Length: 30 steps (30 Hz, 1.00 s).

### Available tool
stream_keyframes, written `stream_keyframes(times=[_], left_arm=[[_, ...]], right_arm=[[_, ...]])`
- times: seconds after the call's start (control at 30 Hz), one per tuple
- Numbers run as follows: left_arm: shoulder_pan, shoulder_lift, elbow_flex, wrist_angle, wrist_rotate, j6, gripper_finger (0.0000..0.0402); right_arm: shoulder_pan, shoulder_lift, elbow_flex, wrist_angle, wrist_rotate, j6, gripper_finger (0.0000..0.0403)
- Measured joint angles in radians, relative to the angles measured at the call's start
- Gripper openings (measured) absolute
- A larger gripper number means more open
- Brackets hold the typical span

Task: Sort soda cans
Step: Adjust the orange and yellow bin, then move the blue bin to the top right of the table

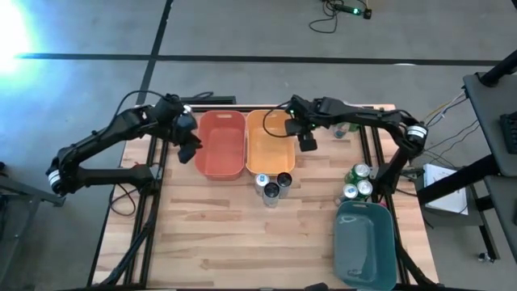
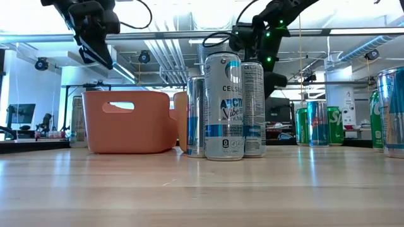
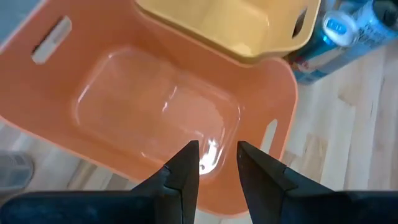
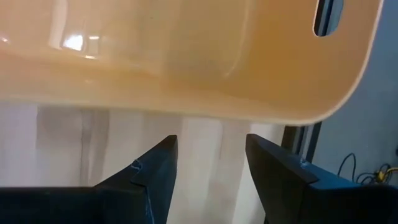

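Both grippers hover empty over the bins, cans waiting on the table.

Left gripper (image 1: 189, 147), fingers slightly apart, hangs at the red bin (image 1: 220, 144); right gripper (image 1: 307, 141), fingers apart, at the orange bin (image 1: 260, 141). Blue-and-silver cans (image 1: 271, 187) stand below the orange bin; green cans (image 1: 357, 183) cluster above the teal bin (image 1: 365, 244).

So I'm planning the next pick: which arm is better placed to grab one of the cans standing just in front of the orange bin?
Probably right. The right gripper hangs empty and open beside the orange bin, close to those cans. The left gripper, also open, sits beyond the red bin.
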Motion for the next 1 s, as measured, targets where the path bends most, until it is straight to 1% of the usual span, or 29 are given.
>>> stream_keyframes(times=[0.13,0.23,0.33,0.4,0.5,0.63,0.77,1.0], left_arm=[[0.000,-0.001,0.000,-0.009,0.000,-0.018,0.0092],[0.000,-0.002,-0.003,-0.009,0.000,-0.034,0.0092],[0.000,0.001,-0.004,0.015,0.000,-0.038,0.0092],[0.000,0.010,-0.004,0.043,0.000,-0.045,0.0092],[0.000,0.031,-0.004,0.079,0.000,-0.049,0.0092],[0.000,0.058,-0.004,0.082,0.001,-0.050,0.0092],[0.000,0.055,-0.002,0.081,0.001,-0.050,0.0092],[0.000,0.030,-0.002,0.072,0.001,-0.056,0.0092]], right_arm=[[0.009,-0.053,0.000,-0.020,0.009,0.010,0.0183],[0.026,-0.112,0.000,-0.021,0.003,0.054,0.0186],[0.039,-0.140,0.000,0.005,-0.057,0.146,0.0190],[0.049,-0.133,0.000,0.027,-0.094,0.218,0.0191],[0.084,-0.096,0.000,0.070,-0.104,0.289,0.0192],[0.126,-0.042,0.003,0.063,-0.133,0.360,0.0192],[0.127,-0.008,0.008,0.015,-0.131,0.366,0.0192],[0.128,-0.009,0.010,0.017,-0.123,0.359,0.0192]])
